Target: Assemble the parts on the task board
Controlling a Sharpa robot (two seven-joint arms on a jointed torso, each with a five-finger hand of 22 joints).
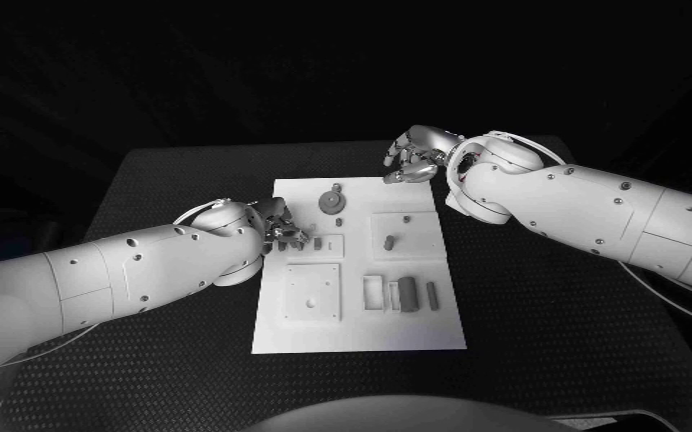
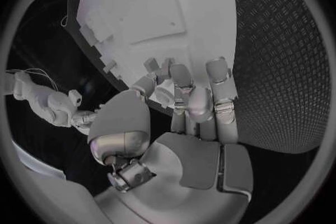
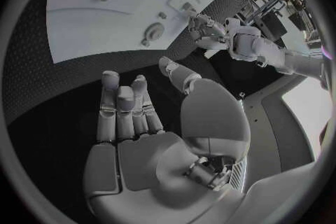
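While the task board (image 1: pixel 361 337) lies flat in the middle of the black table (image 1: pixel 173 182), the robot's left hand (image 1: pixel 283 227) works at the board's left edge, its fingers (image 2: pixel 183 81) curled down around a small grey part (image 2: pixel 151 64) standing there; whether they actually clamp it cannot be told. The right hand (image 1: pixel 414 159) hovers off the board's far right corner, fingers (image 3: pixel 119 106) loosely spread and holding nothing. Other parts sit well apart across the board: a round gear-like piece (image 1: pixel 333 201) near the far edge, a short peg (image 1: pixel 389 242) in the square recess to the right, and dark bars (image 1: pixel 407 293) beside the white trays near the front.

The likeliest trouble appears to be at the left edge. If the fingers close off-centre, the small part could tip or skid off the board onto the table. A sideways push could also shift the whole board, since nothing seems to pin it. The right hand's reach inward risks brushing the gear-like piece.
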